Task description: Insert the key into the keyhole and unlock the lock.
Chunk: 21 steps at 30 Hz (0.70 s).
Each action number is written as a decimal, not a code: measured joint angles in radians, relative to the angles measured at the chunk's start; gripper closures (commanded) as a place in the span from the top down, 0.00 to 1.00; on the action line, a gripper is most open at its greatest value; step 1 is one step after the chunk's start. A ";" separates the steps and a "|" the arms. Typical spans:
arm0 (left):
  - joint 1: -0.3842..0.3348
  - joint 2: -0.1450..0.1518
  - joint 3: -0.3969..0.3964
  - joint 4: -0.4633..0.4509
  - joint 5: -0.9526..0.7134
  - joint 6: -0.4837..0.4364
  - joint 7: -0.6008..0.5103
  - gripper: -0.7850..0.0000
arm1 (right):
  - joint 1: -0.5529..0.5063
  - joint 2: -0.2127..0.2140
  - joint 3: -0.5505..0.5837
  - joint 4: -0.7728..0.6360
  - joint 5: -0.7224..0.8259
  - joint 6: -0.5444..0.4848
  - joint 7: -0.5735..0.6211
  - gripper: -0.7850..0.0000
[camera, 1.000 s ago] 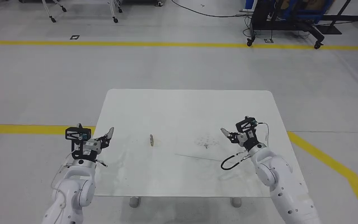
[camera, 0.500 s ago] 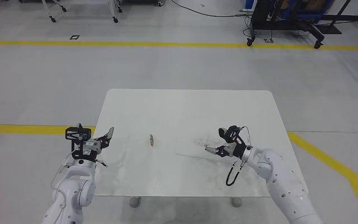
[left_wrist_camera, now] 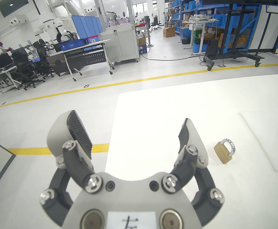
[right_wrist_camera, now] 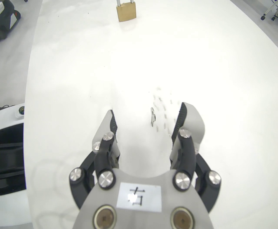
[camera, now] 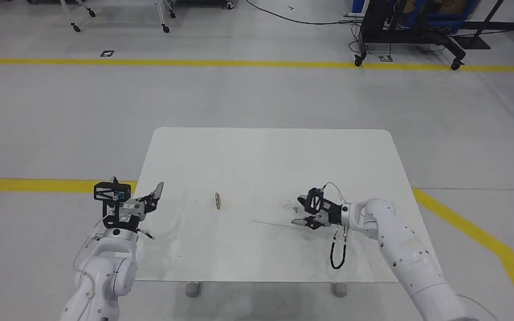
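Brass lock [right_wrist_camera: 126, 12]: on desk [right_wrist_camera: 195, 54], well ahead of right end effector [right_wrist_camera: 147, 111]. Key [right_wrist_camera: 153, 117]: between its wide-open, empty fingers [right_wrist_camera: 186, 121], set for pinch. Left end effector [left_wrist_camera: 129, 118]: open, empty, well away from lock, likely to steady it.

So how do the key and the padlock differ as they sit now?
The key is small, thin and grey; the padlock is bigger, blocky and brass. The key lies at the open right gripper; the padlock lies far from it. Both rest on the table, ungripped.
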 measured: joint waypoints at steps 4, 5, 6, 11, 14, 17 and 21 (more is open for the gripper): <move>0.000 0.000 0.000 0.000 0.000 0.000 0.000 1.00 | 0.015 0.000 -0.017 0.017 -0.021 0.015 -0.013 0.00; 0.000 0.000 0.000 0.000 0.000 0.000 0.000 1.00 | 0.018 0.000 -0.019 0.022 -0.021 0.018 -0.021 0.00; 0.000 0.000 0.000 0.000 0.000 0.000 0.000 1.00 | 0.020 0.000 -0.020 0.026 -0.019 0.018 -0.028 0.00; 0.000 0.000 0.000 0.000 0.000 0.000 0.000 1.00 | 0.033 0.002 -0.035 0.043 -0.027 0.005 -0.047 0.00; 0.000 0.000 0.000 0.000 0.000 0.000 0.000 1.00 | 0.043 0.004 -0.044 0.054 -0.036 -0.002 -0.059 0.00; 0.000 0.000 0.000 0.000 0.000 0.000 0.000 1.00 | 0.052 0.005 -0.053 0.060 -0.052 -0.005 -0.073 0.00; 0.000 0.000 0.000 0.000 0.000 0.000 0.000 1.00 | 0.057 0.010 -0.056 0.057 -0.070 -0.001 -0.104 0.00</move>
